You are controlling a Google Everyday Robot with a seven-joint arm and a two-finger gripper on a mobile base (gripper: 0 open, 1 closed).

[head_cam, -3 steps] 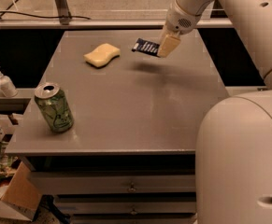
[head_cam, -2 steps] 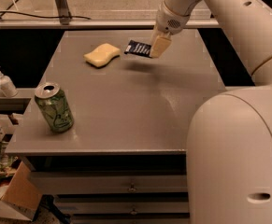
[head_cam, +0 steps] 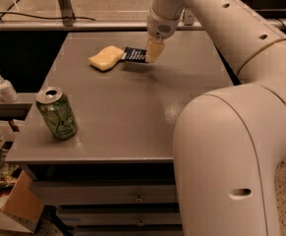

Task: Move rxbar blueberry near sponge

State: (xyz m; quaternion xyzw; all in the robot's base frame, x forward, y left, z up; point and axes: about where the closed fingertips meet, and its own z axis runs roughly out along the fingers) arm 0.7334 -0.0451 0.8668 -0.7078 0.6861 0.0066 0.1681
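Three items over the desk: rxbar blueberry [head_cam: 133, 55], sponge [head_cam: 106, 58] and green soda can [head_cam: 57, 113].
Desk: the grey desk [head_cam: 132, 117] has a flat top, with drawer fronts [head_cam: 108, 195] beneath its near edge.
End effector position: the end effector [head_cam: 151, 56] hangs over the far middle of the desk, pointing down from the white arm [head_cam: 216, 28].
End effector state: its yellowish fingers [head_cam: 155, 48] are clamped on the right end of the rxbar blueberry.
Rxbar blueberry: a dark navy bar with white lettering. It is held roughly level and sticks out to the left of the fingers. A shadow on the desk under it suggests it is slightly raised.
Sponge: a pale yellow pad lying flat on the far left part of the desk, just beside the free left end of the bar. Whether the two touch cannot be told.
Green soda can: it stands upright near the front left corner of the desk, well apart from the bar and sponge.
Arm: its large white body fills the right foreground and hides the desk's right front part.
Left of the desk: a small pump bottle [head_cam: 4, 86] stands on a lower ledge.
Floor at lower left: a cardboard box [head_cam: 14, 208] sits here.
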